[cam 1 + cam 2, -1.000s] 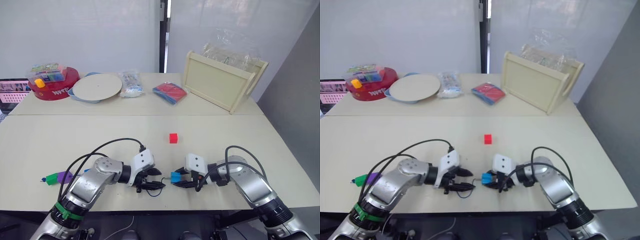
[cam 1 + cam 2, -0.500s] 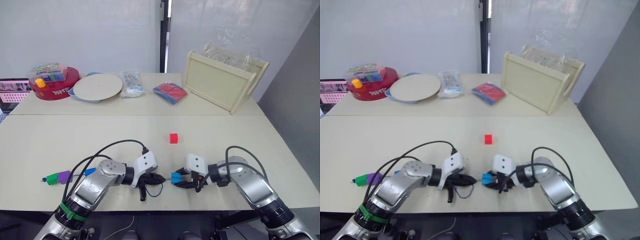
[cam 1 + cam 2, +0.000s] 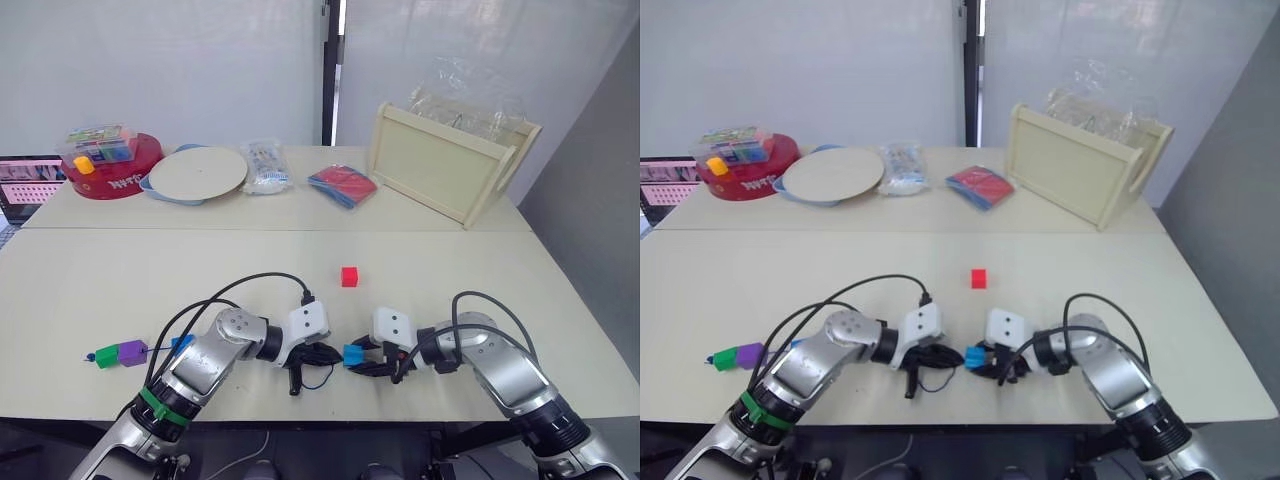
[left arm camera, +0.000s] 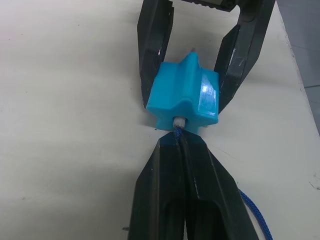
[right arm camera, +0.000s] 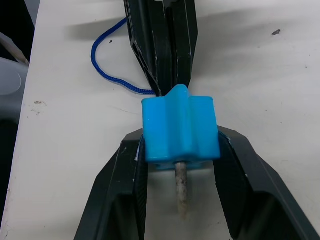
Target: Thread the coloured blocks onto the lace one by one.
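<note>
Blue lace [image 4: 255, 220] pinched by left pincer [image 4: 179, 142]; right pincer [image 5: 181, 150] clamps one, seemingly threaded, light-blue block [image 5: 180, 127].

lace [image 5: 181, 189] tip now through light blue block [image 5: 180, 129]

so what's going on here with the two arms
The robot is threading a light blue block onto the lace. The right gripper is shut on the block, and the left gripper is shut on the lace just behind its pale tip, which already pokes out the block's far side. A green and a purple block lie together on the table to the left, with a blue one near them. The red block lies loose on the table.
</note>
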Controlling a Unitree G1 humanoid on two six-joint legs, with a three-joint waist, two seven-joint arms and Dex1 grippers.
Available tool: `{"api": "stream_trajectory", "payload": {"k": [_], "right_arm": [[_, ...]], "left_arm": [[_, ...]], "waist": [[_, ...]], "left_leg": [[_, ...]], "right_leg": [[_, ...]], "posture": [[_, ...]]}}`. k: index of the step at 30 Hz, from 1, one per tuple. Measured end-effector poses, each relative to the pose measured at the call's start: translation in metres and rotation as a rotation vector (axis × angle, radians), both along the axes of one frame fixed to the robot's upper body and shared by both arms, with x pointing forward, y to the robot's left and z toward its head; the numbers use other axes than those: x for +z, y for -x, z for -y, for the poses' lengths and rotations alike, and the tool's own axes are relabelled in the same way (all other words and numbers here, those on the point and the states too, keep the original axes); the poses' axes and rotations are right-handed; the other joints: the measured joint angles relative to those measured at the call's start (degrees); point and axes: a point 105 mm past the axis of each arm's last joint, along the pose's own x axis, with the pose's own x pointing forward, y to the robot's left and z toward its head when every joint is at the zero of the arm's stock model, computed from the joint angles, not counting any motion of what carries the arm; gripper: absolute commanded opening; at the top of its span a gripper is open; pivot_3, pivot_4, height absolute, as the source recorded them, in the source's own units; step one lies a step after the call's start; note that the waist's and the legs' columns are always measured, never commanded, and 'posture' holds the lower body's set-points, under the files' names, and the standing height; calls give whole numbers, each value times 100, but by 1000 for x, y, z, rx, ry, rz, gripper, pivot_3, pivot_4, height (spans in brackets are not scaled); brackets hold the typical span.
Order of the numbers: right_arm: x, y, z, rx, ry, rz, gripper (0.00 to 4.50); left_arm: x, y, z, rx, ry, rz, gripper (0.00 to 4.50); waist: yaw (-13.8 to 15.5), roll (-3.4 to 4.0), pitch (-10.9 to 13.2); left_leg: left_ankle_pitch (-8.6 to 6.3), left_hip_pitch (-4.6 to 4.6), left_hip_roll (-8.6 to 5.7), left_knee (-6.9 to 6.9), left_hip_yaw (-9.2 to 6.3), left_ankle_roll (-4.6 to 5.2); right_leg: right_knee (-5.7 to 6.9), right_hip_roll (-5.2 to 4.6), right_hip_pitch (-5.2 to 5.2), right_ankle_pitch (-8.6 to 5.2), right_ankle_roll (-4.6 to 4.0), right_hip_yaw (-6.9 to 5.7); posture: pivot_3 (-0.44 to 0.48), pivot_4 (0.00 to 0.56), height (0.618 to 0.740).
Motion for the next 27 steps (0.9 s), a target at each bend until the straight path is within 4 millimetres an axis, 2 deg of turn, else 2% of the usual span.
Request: {"api": "stream_trajectory", "payload": {"k": [4, 10, 18, 21, 23, 27], "right_arm": [[0, 0, 0, -3, 1, -1, 1334], [0, 0, 0, -5, -2, 0, 1334], [0, -1, -1, -14, -4, 0, 1334], [0, -2, -1, -21, -6, -3, 1334], [0, -2, -1, -26, -11, -8, 2378], [1, -1, -1, -45, -22, -22, 3739]], "left_arm": [[0, -3, 1, -2, -2, 21, 43], [3, -6, -6, 17, -7, 34, 1866], [16, -2, -13, -11, 4, 56, 4470], [20, -1, -12, -14, 14, 59, 4470], [20, 0, -8, -21, 22, 61, 4500], [14, 0, 1, -37, 22, 55, 4500]], "waist": [[3, 0, 0], [-2, 0, 0], [-12, 0, 0], [-11, 0, 0], [-13, 0, 0], [-9, 0, 1]], "left_leg": [[0, 1, -1, 1, 0, 0], [0, -1, 0, 1, 0, 0], [0, -3, 0, -1, 0, 0], [0, -3, 0, -1, 0, 0], [0, -2, 0, -1, 0, 0], [0, -8, 0, -1, 0, 0]], "right_leg": [[0, -1, 2, 1, 1, 0], [0, 0, -1, 1, 2, 0], [-1, 0, -2, 0, 2, 0], [-1, 0, -2, 0, 2, 0], [-1, 0, -2, 1, 2, 0], [-1, 0, -6, 1, 2, 0]], "posture": [[0, 150, 740], [0, 150, 740], [0, 150, 740], [0, 150, 740], [0, 150, 740], [0, 150, 740]]}}
